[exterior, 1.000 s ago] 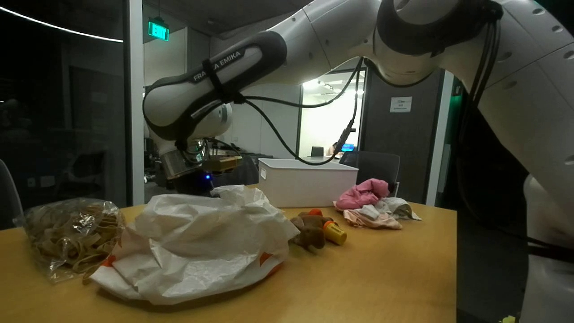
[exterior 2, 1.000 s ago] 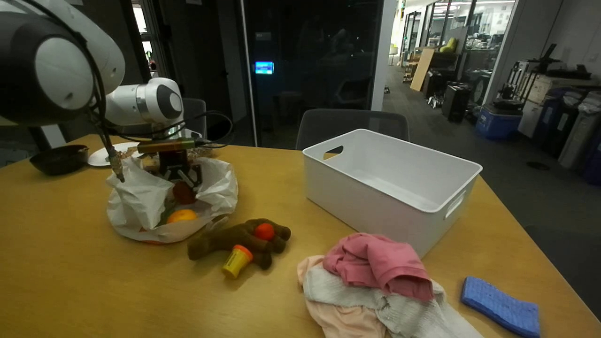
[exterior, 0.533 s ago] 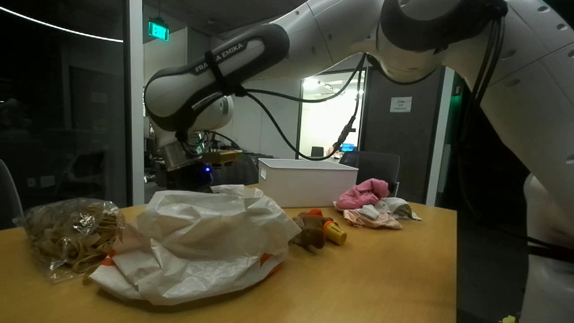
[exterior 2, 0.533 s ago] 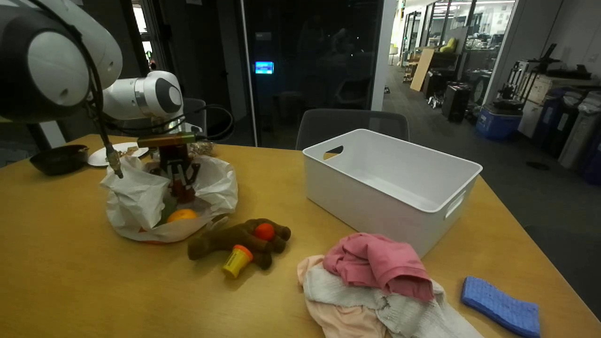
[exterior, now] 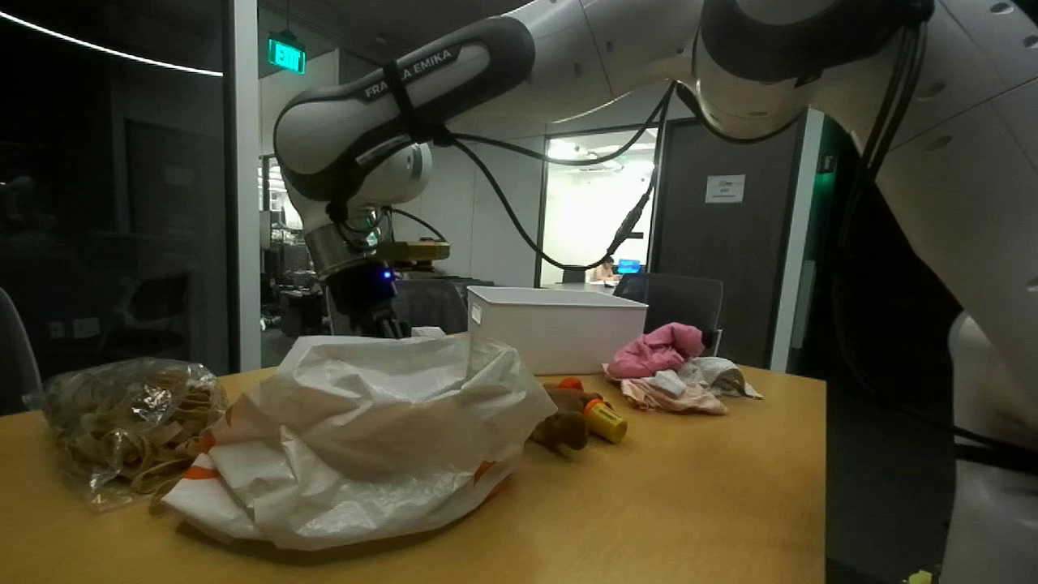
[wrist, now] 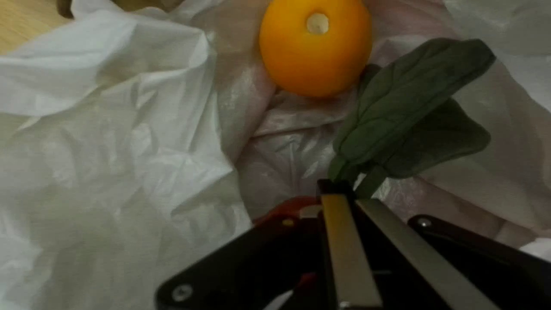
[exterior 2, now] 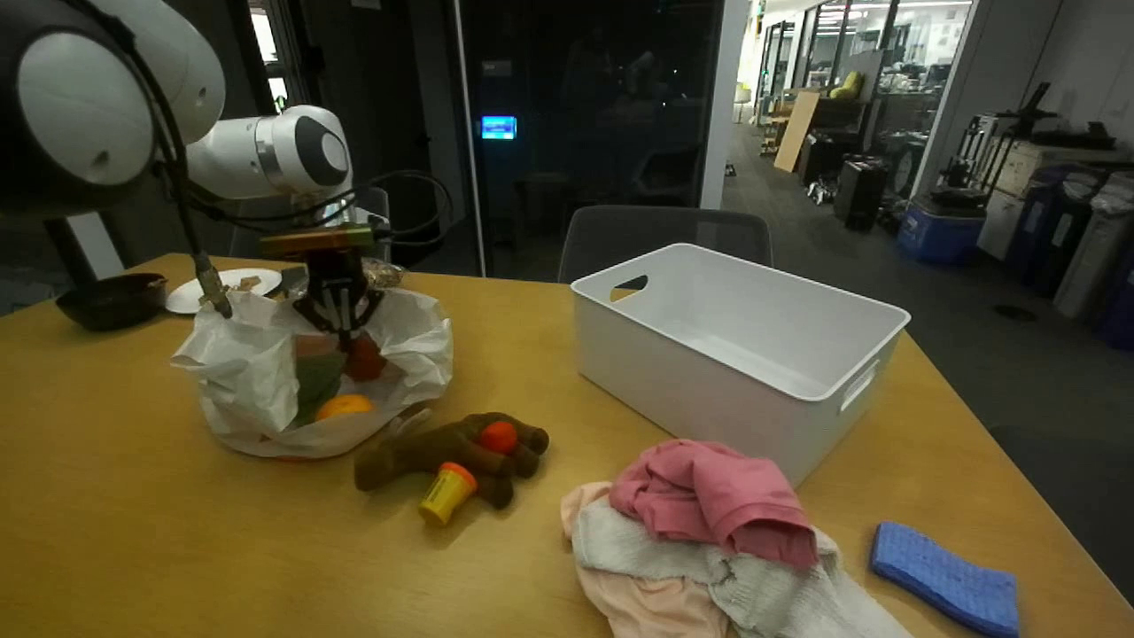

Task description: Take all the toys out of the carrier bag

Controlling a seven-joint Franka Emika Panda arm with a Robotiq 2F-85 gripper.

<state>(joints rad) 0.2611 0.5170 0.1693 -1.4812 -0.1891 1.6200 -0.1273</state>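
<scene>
White plastic bag (exterior 2: 252,377), left of frame in exterior view, not yet emptied. Brown plush (exterior 2: 434,454), lower centre, outside: done, I judge. My gripper (wrist: 338,187) closed at green leaves (wrist: 400,107); can't tell if pinching. Also left inside: red toy (exterior 2: 365,359), orange (wrist: 316,56). Yellow tub (exterior 2: 446,496) out, likely done.

A white robot arm (exterior: 596,57), black at the joints (exterior: 512,50), bears "EMIKA" lettering (exterior: 432,62), looping cables (exterior: 629,221) and a silver-screwed claw (wrist: 338,188).
</scene>
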